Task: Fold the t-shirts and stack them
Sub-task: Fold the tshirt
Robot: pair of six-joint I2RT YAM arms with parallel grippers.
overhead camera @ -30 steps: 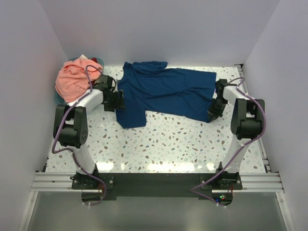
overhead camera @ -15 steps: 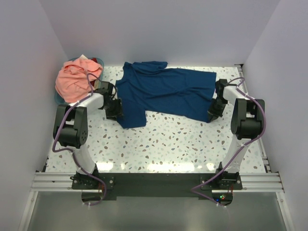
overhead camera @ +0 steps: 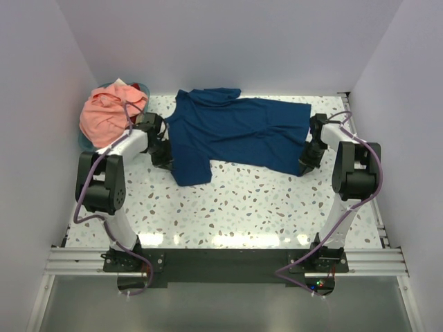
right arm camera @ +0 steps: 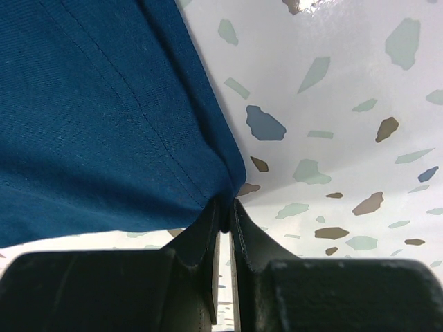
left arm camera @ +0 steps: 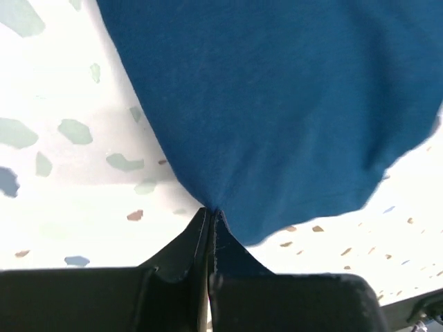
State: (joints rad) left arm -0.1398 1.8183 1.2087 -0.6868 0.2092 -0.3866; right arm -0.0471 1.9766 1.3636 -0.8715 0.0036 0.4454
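Zero folds done. Your left gripper (overhead camera: 168, 155) pinches the navy shirt (overhead camera: 235, 128) at 9 o'clock and your right gripper (overhead camera: 305, 166) pinches it at 3. The pink shirt (overhead camera: 104, 114) sits heaped at 10, untouched.

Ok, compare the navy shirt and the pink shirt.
The navy shirt lies spread out on the table; the pink shirt sits bunched in a heap. The left gripper and right gripper each pinch an edge of the navy shirt; neither touches the pink shirt. Both are unfolded.
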